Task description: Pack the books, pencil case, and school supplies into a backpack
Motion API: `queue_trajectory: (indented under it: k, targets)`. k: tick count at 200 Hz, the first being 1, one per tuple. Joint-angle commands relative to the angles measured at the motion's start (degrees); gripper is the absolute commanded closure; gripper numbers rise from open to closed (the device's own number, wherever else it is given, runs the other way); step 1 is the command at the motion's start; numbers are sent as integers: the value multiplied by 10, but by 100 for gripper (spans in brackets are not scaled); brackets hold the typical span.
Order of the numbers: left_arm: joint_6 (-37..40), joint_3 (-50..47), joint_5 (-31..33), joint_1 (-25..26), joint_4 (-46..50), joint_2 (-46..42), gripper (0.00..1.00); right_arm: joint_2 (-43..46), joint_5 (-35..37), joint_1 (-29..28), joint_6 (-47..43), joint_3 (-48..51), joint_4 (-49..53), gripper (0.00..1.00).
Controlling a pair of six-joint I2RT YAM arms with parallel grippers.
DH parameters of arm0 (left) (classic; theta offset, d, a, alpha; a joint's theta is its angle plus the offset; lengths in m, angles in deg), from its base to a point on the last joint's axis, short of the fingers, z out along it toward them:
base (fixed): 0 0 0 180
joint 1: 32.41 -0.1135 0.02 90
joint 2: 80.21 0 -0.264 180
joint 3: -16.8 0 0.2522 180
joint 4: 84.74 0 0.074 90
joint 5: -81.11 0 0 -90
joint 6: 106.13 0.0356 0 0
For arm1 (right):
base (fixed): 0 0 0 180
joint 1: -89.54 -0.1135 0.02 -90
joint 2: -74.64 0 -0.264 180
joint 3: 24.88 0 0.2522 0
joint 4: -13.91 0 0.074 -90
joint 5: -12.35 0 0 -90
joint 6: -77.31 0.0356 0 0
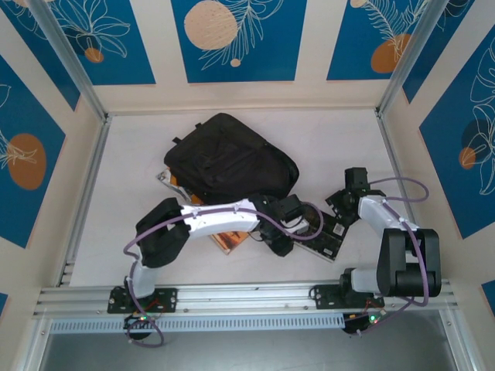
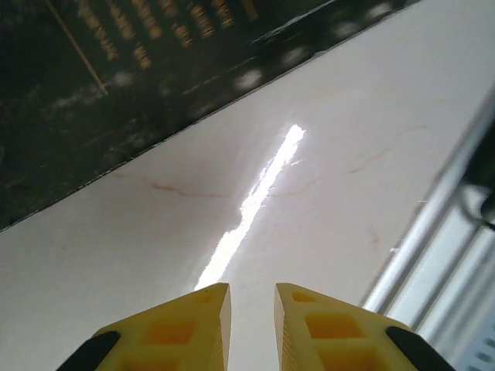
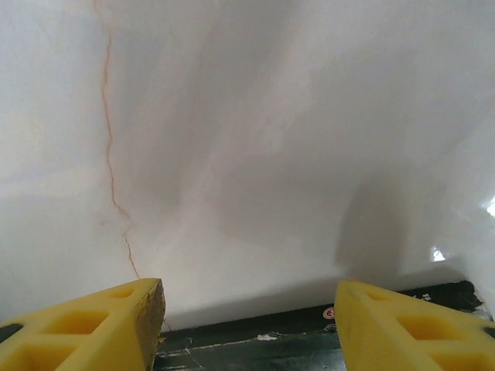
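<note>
The black backpack [image 1: 232,162] lies flat in the middle of the table. An orange book [image 1: 227,241] sits in front of it, partly under my left arm. A dark book [image 1: 329,236] lies to the right of that, between the two grippers. My left gripper [image 1: 280,246] [image 2: 253,290] hovers over bare table with its yellow fingers a narrow gap apart and nothing between them; a dark book with gold print [image 2: 116,77] lies just beyond. My right gripper [image 1: 340,203] [image 3: 247,309] stands wide open over a dark book's edge [image 3: 309,344], gripping nothing.
A pale edge [image 1: 165,179] pokes out from under the backpack's left side. The metal rail [image 1: 247,297] [image 2: 433,232] runs along the table's near edge, close to my left gripper. Aluminium posts and patterned blue walls enclose the table.
</note>
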Motion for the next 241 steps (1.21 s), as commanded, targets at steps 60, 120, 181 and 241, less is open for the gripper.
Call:
queue_trajectory:
  k: [60, 120, 181, 241]
  targets:
    - [-64, 14, 41, -66, -50, 77, 79, 21, -31, -95, 12, 46, 80, 39]
    - [-66, 64, 36, -84, -38, 95, 76, 81, -46, -175, 9, 65, 126, 39]
    - [-95, 12, 18, -132, -66, 50, 73, 133, -128, -269, 21, 102, 113, 39]
    - [-106, -15, 16, -155, -70, 16, 71, 131, -218, -353, -14, 116, 34, 41]
